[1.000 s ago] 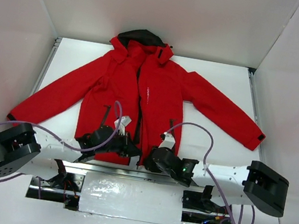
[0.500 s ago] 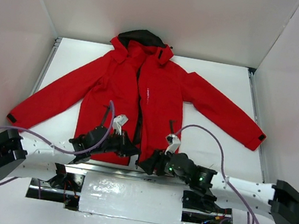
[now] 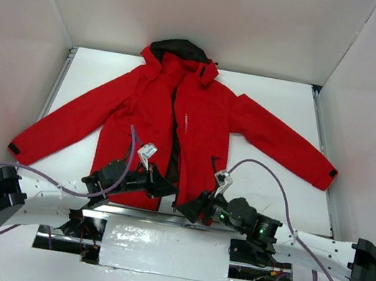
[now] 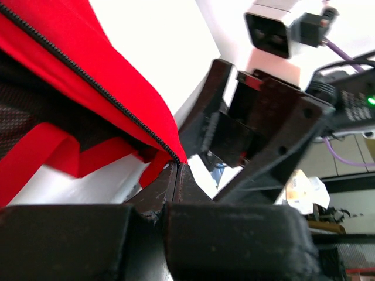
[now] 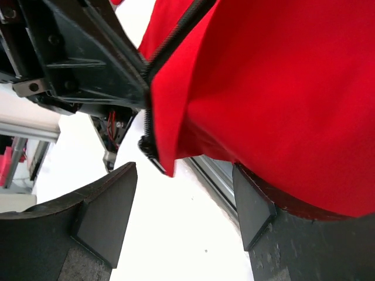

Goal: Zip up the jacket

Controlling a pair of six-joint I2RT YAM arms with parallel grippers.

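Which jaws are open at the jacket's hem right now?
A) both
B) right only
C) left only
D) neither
B: the right gripper has its jaws spread wide by the jacket corner, while the left gripper is pinched shut on the hem.

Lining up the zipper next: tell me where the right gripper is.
Top view: the right gripper sits low, just right of centre, open at the front bottom hem of the jacket, close beside the left gripper.

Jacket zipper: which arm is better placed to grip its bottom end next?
Right. The right gripper is open, with the jacket zipper end right in front of its fingers. The left gripper is shut and appears to be pinching the jacket.
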